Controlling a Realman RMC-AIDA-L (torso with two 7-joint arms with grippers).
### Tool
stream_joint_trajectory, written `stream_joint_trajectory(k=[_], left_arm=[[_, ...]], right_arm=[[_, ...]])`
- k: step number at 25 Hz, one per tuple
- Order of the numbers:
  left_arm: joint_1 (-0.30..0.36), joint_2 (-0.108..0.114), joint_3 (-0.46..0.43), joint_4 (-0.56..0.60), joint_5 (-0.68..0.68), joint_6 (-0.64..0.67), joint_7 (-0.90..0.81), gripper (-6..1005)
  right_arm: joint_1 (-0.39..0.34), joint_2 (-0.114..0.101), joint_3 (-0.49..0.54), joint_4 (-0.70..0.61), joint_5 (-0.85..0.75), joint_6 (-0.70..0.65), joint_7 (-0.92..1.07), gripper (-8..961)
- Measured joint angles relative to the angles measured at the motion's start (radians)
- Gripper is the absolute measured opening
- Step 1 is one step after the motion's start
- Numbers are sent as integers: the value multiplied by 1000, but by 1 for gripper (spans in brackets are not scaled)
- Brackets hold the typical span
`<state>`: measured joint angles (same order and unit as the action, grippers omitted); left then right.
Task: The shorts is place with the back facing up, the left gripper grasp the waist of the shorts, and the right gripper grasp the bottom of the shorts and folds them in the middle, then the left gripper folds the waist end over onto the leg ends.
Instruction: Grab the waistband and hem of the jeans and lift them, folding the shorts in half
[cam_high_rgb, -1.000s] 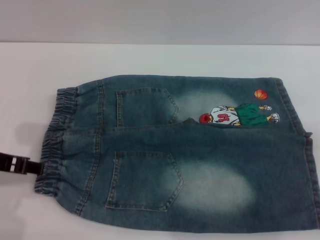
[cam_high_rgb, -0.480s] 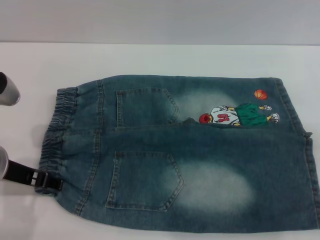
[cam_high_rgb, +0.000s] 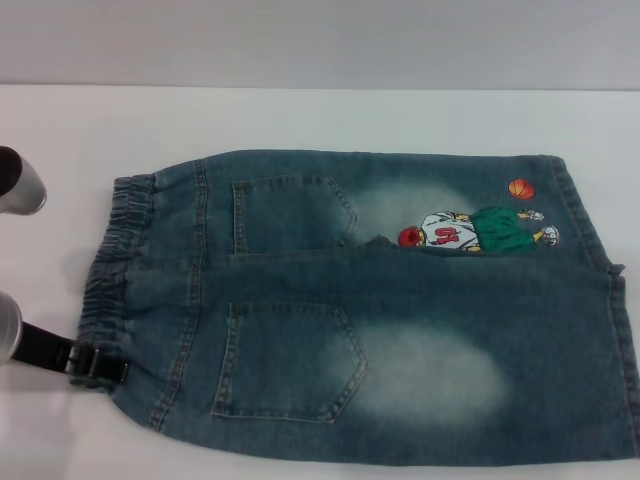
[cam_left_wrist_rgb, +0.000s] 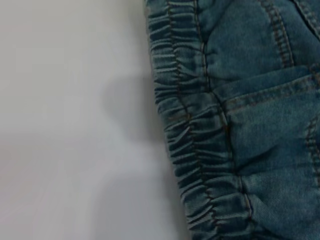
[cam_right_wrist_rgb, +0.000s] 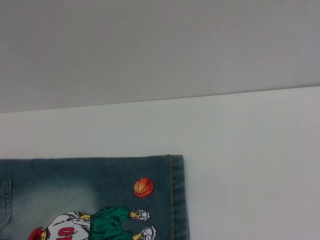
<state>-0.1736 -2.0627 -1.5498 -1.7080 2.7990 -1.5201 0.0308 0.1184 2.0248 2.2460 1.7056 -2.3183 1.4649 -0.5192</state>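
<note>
Slid inward, my left hand (cam_high_rgb: 100, 365) now touches the waist (cam_high_rgb: 110, 280), grip unclear, the shorts (cam_high_rgb: 400, 330) stretching lengthwise to the right.

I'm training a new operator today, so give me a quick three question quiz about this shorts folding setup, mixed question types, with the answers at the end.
1. True or false: the left tool is at the near end of the waist of the shorts.
2. Multiple choice: The small orange ball is printed near which edge? A) the gathered waist B) the bottom of the shorts C) a back pocket
3. Fill in: the shorts lie flat on the white ____.

Key: 1 true; 2 B; 3 table. The right tool is out of sight in every view.
</note>
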Motion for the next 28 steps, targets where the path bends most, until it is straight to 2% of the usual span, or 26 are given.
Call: stream_joint_trajectory(k=[21, 27, 28], left_arm=[[-6, -2, 46, 13, -6, 2, -10, 825], [-27, 1, 48, 11, -16, -1, -13, 825], [-28, 1, 47, 10, -17, 1, -13, 795]], right_arm=[[-7, 3, 0, 20, 4, 15, -16, 706], [-14, 6, 17, 48, 10, 34, -17, 706], [-14, 6, 23, 51, 15, 38, -18, 706]])
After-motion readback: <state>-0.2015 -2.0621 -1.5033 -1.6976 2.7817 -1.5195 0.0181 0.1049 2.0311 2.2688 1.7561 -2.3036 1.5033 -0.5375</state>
